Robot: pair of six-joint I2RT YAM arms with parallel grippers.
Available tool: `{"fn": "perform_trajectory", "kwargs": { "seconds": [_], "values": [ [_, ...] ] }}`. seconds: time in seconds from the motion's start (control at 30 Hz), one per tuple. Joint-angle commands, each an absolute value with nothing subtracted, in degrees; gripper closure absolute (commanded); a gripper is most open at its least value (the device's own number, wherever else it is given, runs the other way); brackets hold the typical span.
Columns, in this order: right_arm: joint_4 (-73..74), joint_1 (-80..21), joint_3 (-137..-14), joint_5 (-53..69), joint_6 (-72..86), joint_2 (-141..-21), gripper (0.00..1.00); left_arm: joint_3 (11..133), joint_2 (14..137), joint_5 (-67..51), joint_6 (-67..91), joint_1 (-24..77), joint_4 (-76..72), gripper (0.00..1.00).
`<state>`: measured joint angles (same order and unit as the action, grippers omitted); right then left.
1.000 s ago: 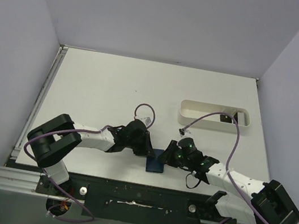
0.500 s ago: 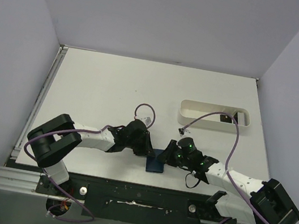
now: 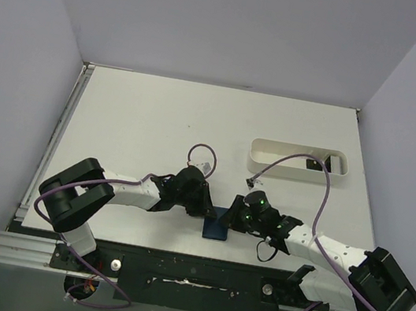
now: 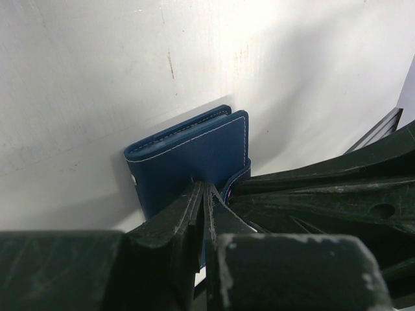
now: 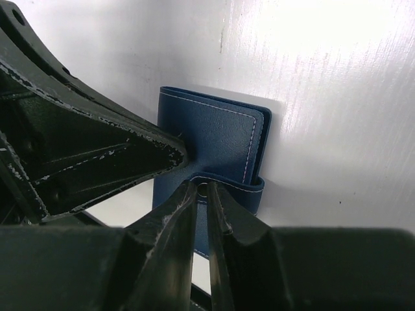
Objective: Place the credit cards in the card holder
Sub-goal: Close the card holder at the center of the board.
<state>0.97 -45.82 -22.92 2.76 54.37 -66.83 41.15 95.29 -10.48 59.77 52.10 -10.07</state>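
A white table (image 3: 157, 123) is seen from above. A folded navy-blue card holder (image 3: 216, 229) is laid flat on it near the front edge, and a long white oval tray (image 3: 285, 171) is set well apart, toward the far right.

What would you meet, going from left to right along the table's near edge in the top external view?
Left arm's shoulder → left claw → card holder → right claw → right arm's shoulder.
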Motion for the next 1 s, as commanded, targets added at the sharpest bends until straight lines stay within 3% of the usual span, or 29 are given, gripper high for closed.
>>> {"fn": "perform_trajectory", "kwargs": {
  "seconds": [0.0,0.97],
  "values": [
    [2.6,-46.7,-25.6,1.6,53.4,-68.3,0.87,41.3,97.2,-7.8,59.0,53.0,-6.7,0.96],
    [19.1,-58.1,-32.5,-12.6,56.0,-81.5,0.96,39.7,96.4,-9.3,60.8,52.9,-9.4,0.95]
  ]
}}
